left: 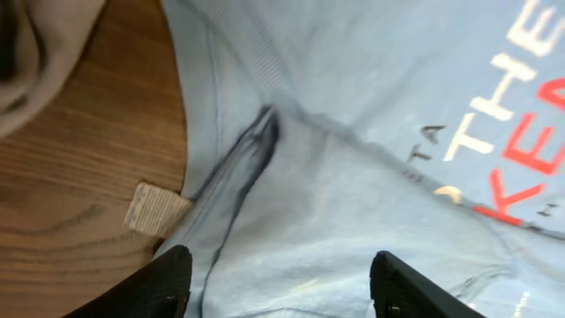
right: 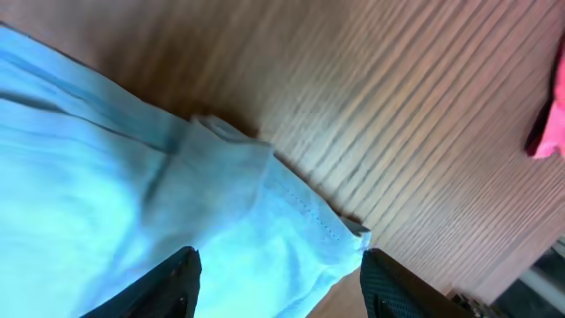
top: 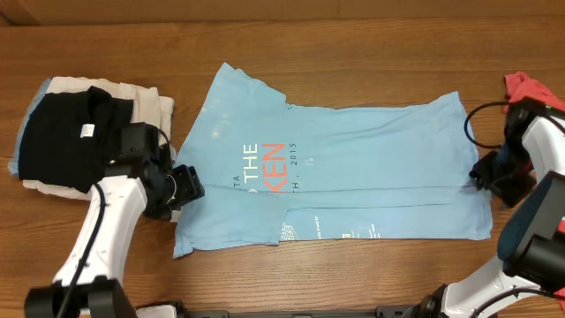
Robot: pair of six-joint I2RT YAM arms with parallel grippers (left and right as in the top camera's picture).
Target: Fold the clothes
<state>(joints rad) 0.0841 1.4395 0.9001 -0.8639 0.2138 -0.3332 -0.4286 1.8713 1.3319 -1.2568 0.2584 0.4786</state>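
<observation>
Overhead view: wooden table (top: 353, 35) with a stack of folded garments at its 9 o'clock edge, a black garment (top: 62, 132) lying on top of beige garments (top: 150, 102), and a coral-red garment (top: 530, 88) at the 3 o'clock edge, partly hidden behind the right arm. The sky-blue T-shirt (top: 353, 168) lay spread across the centre, lettering upward, clear of both piles. The left gripper (top: 187, 187) stood at the shirt's 9 o'clock border, just beside the stack; in the left wrist view its jaws were parted over the cloth and grasped nothing, with a small neck label (left: 154, 209) on the wood nearby. The right gripper (top: 484, 172) stood at the shirt's 3 o'clock border; in the right wrist view its jaws were likewise parted above a folded hem corner, unclenched.
</observation>
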